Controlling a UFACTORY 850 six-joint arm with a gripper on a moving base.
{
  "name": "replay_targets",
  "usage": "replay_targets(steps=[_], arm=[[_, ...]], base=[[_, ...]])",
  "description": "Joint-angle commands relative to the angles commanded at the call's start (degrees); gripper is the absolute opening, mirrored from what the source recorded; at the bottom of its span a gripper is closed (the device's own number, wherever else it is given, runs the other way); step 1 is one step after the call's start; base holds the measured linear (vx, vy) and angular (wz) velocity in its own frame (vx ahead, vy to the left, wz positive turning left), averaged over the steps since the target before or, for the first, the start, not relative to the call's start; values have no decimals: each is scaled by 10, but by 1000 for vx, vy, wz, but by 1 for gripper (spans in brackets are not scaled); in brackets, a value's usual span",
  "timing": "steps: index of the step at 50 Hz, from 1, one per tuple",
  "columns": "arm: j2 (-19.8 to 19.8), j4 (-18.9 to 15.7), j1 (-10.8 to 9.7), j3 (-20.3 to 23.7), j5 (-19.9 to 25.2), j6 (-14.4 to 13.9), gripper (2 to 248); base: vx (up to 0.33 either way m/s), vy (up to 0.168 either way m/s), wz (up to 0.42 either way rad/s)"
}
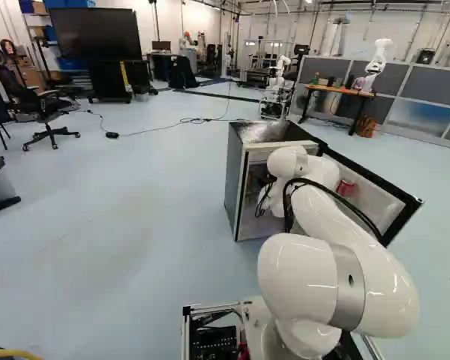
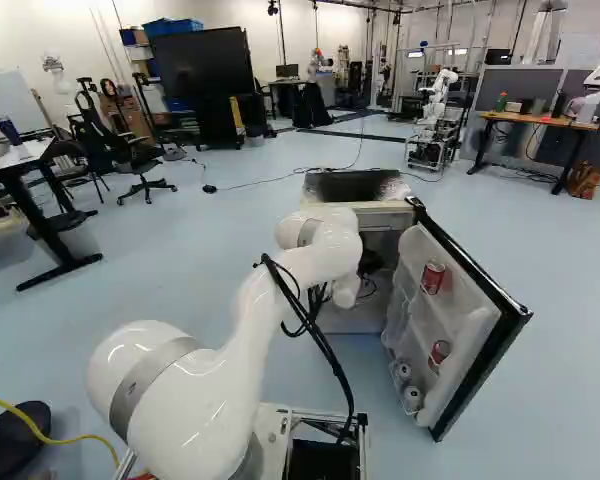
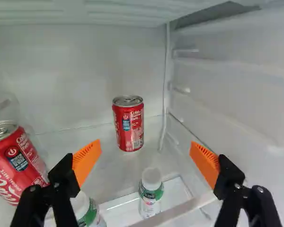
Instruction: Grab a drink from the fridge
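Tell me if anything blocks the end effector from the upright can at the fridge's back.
Nothing visible stands directly between the open end effector and the upright can. A white-capped bottle stands nearer, below that line, and might get bumped if the end effector dips. The second can is beside one finger, outside the path.

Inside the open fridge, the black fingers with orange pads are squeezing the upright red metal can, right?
Not squeezing: the wrist view shows the fingers spread open, and the upright red can standing ahead of them, untouched, inside the open fridge.
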Motion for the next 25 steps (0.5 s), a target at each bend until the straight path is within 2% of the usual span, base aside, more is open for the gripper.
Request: replay_targets(steps=[25], arm=[[-38, 0, 5, -67, -18, 0, 247]], base=[[0, 0, 0]])
